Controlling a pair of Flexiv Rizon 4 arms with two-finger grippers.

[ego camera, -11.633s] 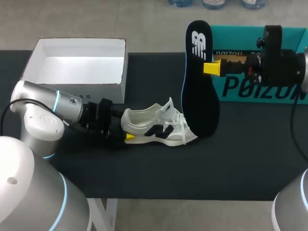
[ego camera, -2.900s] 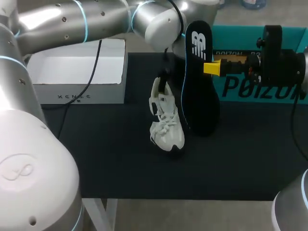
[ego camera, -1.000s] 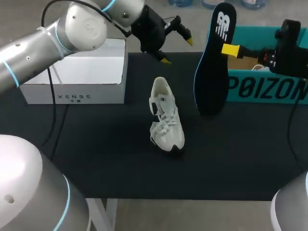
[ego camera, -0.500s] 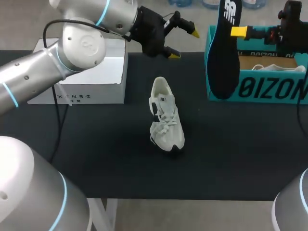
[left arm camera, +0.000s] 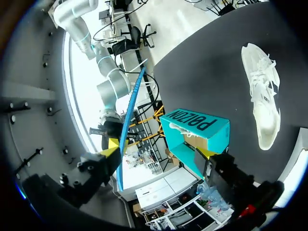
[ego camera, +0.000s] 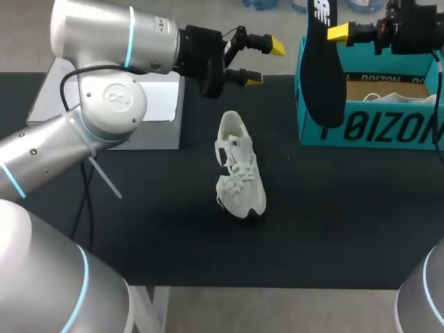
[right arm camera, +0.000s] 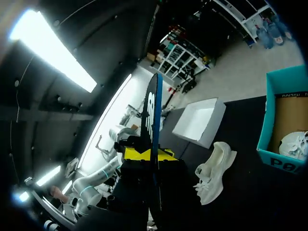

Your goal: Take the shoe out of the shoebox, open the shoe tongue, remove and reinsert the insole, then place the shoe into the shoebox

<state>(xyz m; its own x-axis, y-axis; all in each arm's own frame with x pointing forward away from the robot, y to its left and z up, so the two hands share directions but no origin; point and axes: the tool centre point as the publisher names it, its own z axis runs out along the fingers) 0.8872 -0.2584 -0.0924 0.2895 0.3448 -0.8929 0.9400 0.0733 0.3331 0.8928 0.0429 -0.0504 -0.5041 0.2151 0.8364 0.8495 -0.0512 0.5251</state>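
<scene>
One shoe (ego camera: 238, 166) sits on the table (ego camera: 347, 208); left gripper (ego camera: 265, 62) hangs spread and empty, right gripper (ego camera: 334, 32) pinches the upright insole (ego camera: 324, 76)

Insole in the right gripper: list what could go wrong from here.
1. The right gripper pinches the insole only near one end, so its long free part could swing or bend when pushed into the shoe.
2. The shoe stands unheld on the table, with the left gripper open and away from it; insertion could tip or slide it.
3. The insole's lower end hangs close by the teal shoebox wall and might snag.
</scene>
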